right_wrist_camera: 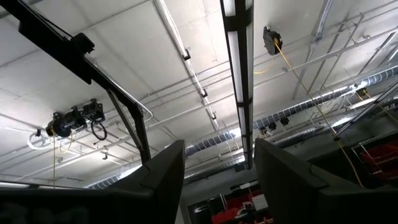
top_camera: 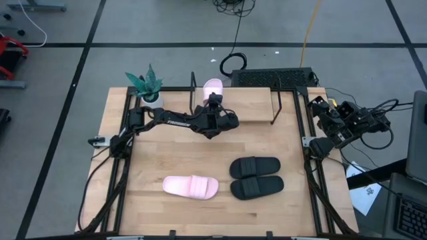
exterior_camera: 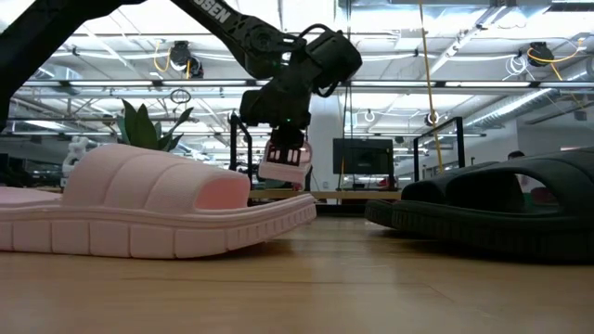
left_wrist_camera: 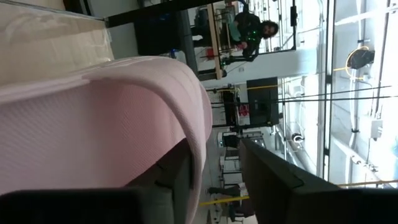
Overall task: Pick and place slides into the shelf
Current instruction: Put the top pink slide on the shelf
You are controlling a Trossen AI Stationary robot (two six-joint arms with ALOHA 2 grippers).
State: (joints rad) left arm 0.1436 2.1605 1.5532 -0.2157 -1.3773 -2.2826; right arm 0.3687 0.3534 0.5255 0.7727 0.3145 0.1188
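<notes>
Pale pink, the first slide (top_camera: 213, 87) is held roughly level over the left end of the shelf (top_camera: 253, 107), its strap between the fingers of the left gripper (top_camera: 214, 100), whose hold I judge to be loosening as placement begins. Next comes a clean release, then the pink mate (top_camera: 191, 187) and black pair (top_camera: 255, 177) waiting on the tabletop (top_camera: 153, 160). The right gripper (right_wrist_camera: 217, 174) idles off the right edge, fingers parted and empty. White lettering on the left arm is only partly readable
</notes>
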